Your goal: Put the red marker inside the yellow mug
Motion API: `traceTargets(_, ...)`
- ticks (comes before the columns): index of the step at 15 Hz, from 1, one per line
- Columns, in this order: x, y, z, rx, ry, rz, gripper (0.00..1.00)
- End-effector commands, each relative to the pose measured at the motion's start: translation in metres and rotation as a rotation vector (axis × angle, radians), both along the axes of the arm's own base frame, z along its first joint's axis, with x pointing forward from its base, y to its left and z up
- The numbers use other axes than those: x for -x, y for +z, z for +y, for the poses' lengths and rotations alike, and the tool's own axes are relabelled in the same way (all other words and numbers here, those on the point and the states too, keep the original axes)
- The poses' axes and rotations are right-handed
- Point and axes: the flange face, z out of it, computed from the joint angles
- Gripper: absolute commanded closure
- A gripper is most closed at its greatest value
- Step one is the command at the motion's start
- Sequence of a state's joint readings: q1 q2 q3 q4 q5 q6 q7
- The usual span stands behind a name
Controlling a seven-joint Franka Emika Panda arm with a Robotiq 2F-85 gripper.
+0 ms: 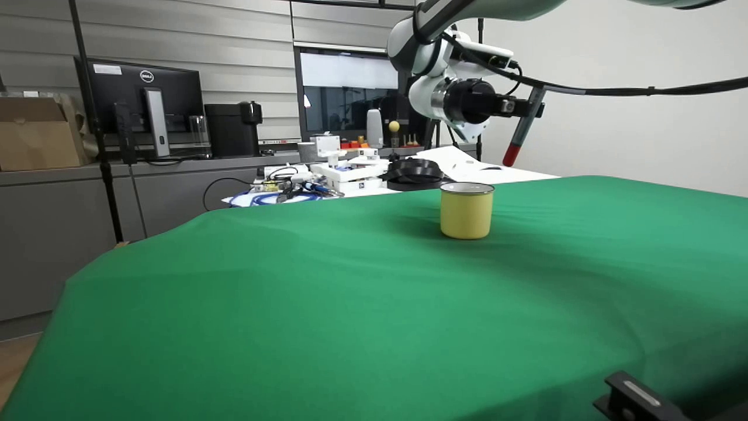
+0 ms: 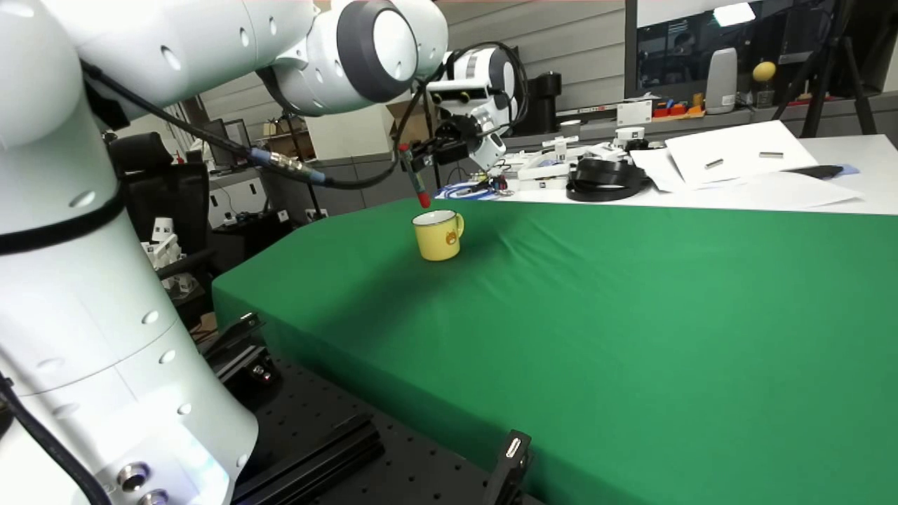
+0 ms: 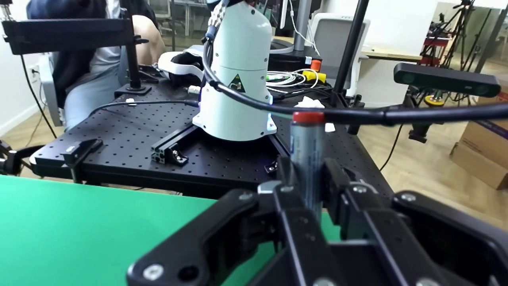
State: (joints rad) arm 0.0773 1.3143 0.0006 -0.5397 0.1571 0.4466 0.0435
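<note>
The yellow mug (image 1: pixel 466 211) stands upright on the green-covered table, and it also shows in an exterior view (image 2: pixel 438 238) with its handle and a small printed figure. My gripper (image 1: pixel 530 109) is shut on the red marker (image 1: pixel 520 133), a grey stick with red ends. The marker (image 2: pixel 415 179) hangs slightly tilted, red end down, above the table and apart from the mug. In one exterior picture its lower end appears just above the mug's rim; in the other it appears up and to the side. In the wrist view the marker (image 3: pixel 308 147) stands between both fingers (image 3: pixel 309 178); the mug is out of view.
A green cloth (image 1: pixel 327 292) covers the table. A white side table (image 2: pixel 870 168) behind holds papers, a black coil (image 2: pixel 607 179) and white parts. Black clamps (image 2: pixel 511 456) sit at the table's edge. A cable (image 3: pixel 357 116) runs along the arm, across the wrist view.
</note>
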Motion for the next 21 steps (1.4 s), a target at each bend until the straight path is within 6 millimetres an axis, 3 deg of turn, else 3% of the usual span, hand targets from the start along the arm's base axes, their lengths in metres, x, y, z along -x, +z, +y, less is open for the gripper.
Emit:
traceTargets(1, -0.004, -0.005, 0.008, -0.036, -0.017, -0.03, 0.95)
traceTargets(15, -0.027, -0.035, 0.024, -0.109, 0.003, -0.254, 0.94)
traceTargets(16, -0.027, -0.035, 0.024, -0.112, 0.001, -0.256, 0.54)
traceTargets(17, -0.028, -0.033, 0.023, -0.113, 0.002, -0.258, 0.53)
traceTargets(21, -0.034, -0.009, 0.019, -0.12, -0.01, -0.293, 0.26)
